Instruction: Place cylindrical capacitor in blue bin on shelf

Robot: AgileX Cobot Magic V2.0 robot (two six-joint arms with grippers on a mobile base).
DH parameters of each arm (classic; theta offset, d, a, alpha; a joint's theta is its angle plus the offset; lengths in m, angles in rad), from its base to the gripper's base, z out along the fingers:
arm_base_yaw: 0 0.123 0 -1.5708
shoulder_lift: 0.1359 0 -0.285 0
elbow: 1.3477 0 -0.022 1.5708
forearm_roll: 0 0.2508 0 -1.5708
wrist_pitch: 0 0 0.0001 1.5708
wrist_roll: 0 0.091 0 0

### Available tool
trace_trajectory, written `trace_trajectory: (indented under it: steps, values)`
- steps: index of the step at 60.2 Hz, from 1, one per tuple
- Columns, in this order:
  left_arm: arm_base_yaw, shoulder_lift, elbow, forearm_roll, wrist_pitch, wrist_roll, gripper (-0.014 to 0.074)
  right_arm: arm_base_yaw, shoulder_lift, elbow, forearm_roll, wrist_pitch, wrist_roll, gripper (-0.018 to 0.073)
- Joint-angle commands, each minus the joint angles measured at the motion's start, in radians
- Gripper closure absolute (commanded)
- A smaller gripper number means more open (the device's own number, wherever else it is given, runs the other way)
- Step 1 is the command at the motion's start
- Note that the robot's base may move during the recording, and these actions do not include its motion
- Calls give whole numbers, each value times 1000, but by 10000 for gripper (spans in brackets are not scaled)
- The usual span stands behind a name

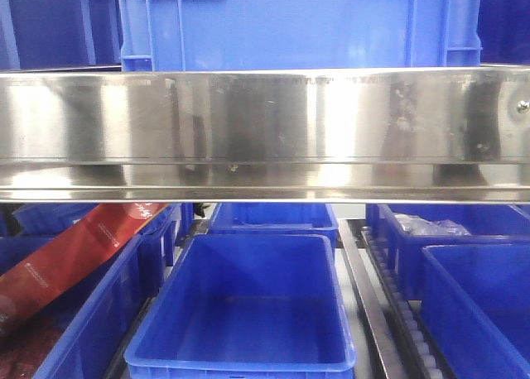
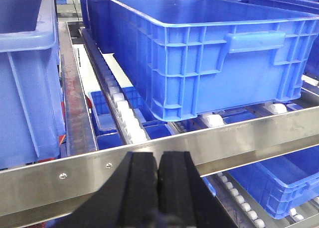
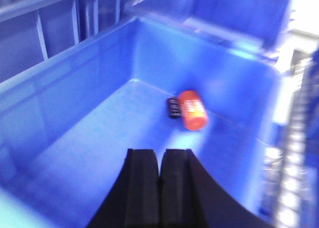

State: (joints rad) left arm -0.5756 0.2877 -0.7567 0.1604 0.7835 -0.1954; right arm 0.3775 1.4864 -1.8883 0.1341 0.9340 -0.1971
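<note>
Right wrist view shows the right gripper (image 3: 159, 180) clenched empty above a blue bin (image 3: 75, 108); beyond it, the orange cylindrical capacitor (image 3: 192, 110) lies on the bin floor. The left gripper (image 2: 158, 185), also clamped together, hangs before the shelf (image 2: 224, 138) rail

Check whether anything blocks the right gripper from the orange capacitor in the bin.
Nothing visible does. The capacitor lies on the bin floor, ahead of the shut right gripper, with open floor between them. A small black part sits against its left side.
</note>
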Motion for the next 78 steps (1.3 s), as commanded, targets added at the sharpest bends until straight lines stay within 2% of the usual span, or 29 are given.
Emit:
trace_trajectory:
  steps: [1, 9, 26, 43, 55, 66, 78]
  values:
    - [-5, -3, 0, 2, -17, -7, 707, 2, -88, 107, -42, -45, 5, 718]
    - [-5, -3, 0, 7, -17, -7, 707, -25, -229, 320, -48, -125, 17, 718]
    - [-5, -3, 0, 34, -17, -7, 707, -143, -564, 861, -47, -369, 42, 718]
    - [-5, -3, 0, 53, -17, -7, 707, -160, -898, 1264, -47, -516, 42, 718]
    - [-5, -3, 9, 52, -9, -7, 707, -160, -1130, 1402, -39, -562, 42, 718]
    - [-5, -3, 8, 52, -9, -7, 707, -160, -1294, 1426, -26, -576, 42, 718]
    - [-5, -3, 8, 52, -9, -7, 707, -160, -1350, 1426, -26, -576, 42, 718]
